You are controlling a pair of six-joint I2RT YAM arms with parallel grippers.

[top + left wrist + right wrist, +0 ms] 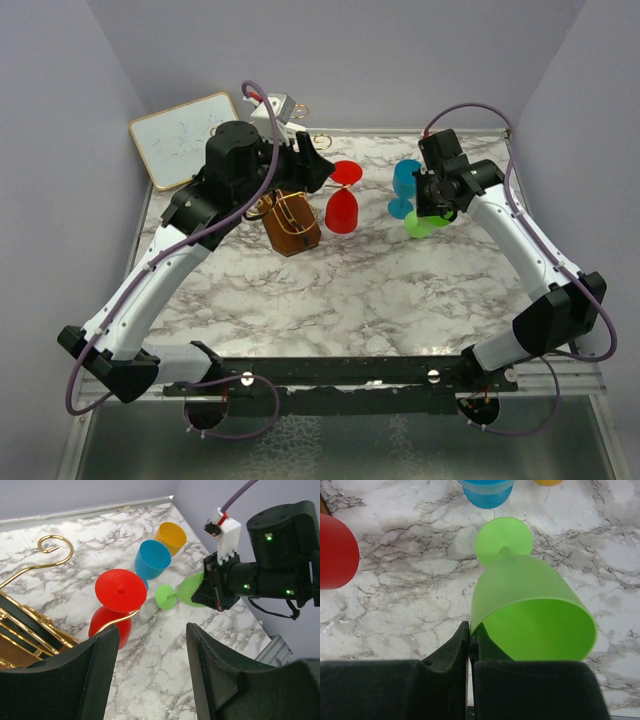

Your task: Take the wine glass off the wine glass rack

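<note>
The gold wire wine glass rack (285, 212) stands on its brown wooden block base, tilted, at the table's left middle. A red wine glass (343, 197) hangs upside down by its foot on a curled gold arm (116, 619); it also shows in the left wrist view (120, 591). My left gripper (152, 630) is open and empty, just left of the red glass, above the rack (312, 165). My right gripper (470, 635) is shut on the rim of a green wine glass (530, 610), held tilted above the table (428, 222).
A blue glass (405, 183) stands next to the green one, and an orange glass (170, 536) lies behind it. A white board (185, 138) leans at the back left corner. Grey walls close in the marble table (350, 290) on three sides.
</note>
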